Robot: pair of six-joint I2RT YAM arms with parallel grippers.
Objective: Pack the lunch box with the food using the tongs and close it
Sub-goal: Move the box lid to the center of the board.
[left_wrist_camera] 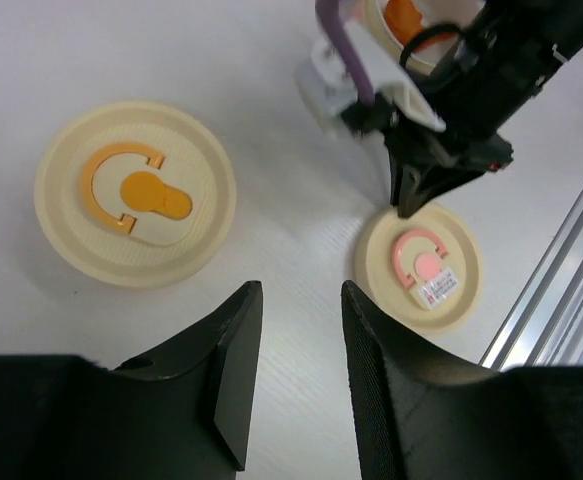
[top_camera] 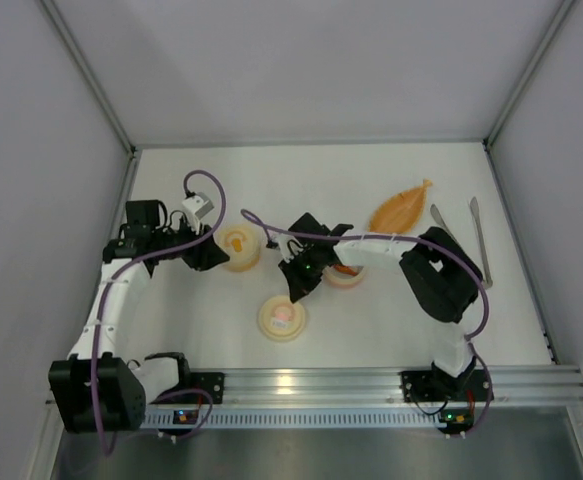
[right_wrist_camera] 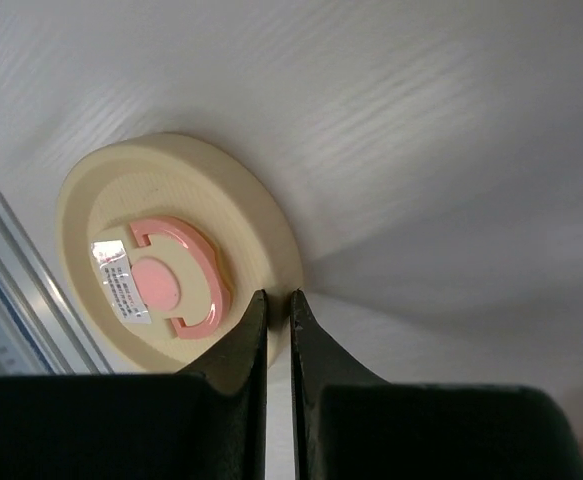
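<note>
- Lunch box (top_camera: 238, 247): lidded yellow tub (left_wrist_camera: 136, 195) on worktop (top_camera: 371, 180); open pink tub (top_camera: 349, 276) at its 3 o'clock, orange food (left_wrist_camera: 405, 15) inside; pink lid (top_camera: 282, 318) at that tub's 7 o'clock.
- Right end effector (right_wrist_camera: 279, 300): closed to a slit at pink lid's rim.
- Left end effector (left_wrist_camera: 301, 292): narrow gap, empty, beside yellow tub.
- Tongs (top_camera: 479, 238): worktop's 3 o'clock edge.

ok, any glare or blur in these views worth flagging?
Top view: even light, one glare patch on the metal rail. Left wrist: orange-marked lid sharp, left pincer dark with little detail. Right wrist: pink-marked lid in focus, its sticker glinting, soft shadow on the table beside it, right pincer near-black.
</note>
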